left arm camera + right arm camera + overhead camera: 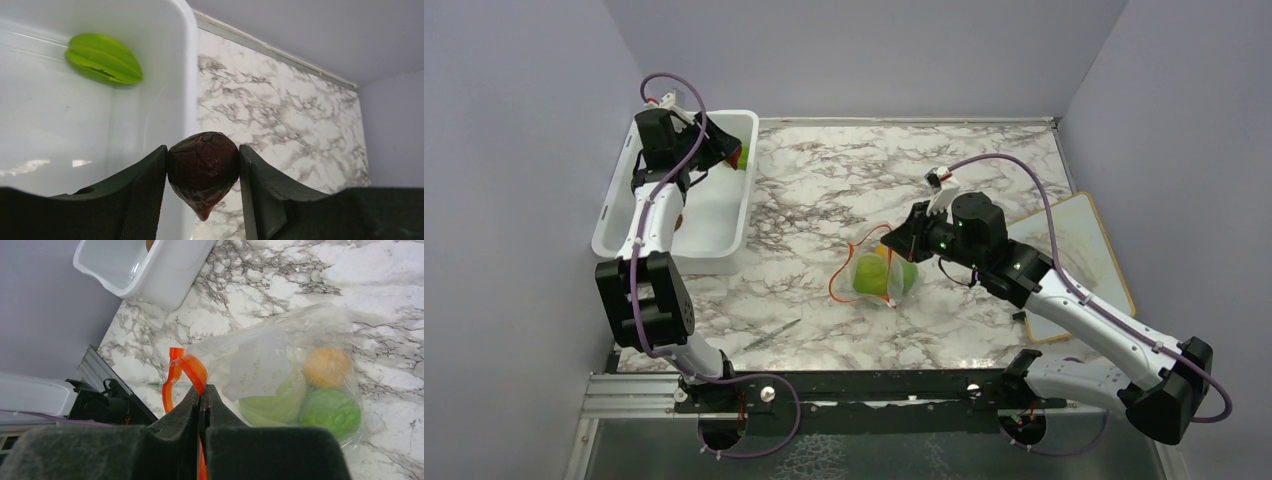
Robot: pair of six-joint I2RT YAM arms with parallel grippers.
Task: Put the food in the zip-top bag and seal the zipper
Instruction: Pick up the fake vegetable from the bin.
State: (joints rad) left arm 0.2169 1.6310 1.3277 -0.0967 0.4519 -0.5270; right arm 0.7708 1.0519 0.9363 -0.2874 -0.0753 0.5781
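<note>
The left fingers pinch a dark red piece across its widest part, above the rim of the white tub at the far left of the desk. The piece is fig-shaped, round-bellied with a pointed tip, and its skin is wrinkled and glossy. I'd guess it is light, hard plastic. That makes it easy to carry but likely to swivel or squirt out if gripped off-centre, so the belly is the sensible place to hold it. A smooth green leaf-shaped piece lies inside the tub.

The bag lies in the middle of the desk. It is clear, thin and crinkly, and holds an orange ball and two green pieces. It looks limp and nearly weightless, so its mouth would probably flop shut if left alone. The zipper strip seems the one stiffer part. The right fingers are pressed together on it, and the strip stands up from them in a loop.
</note>
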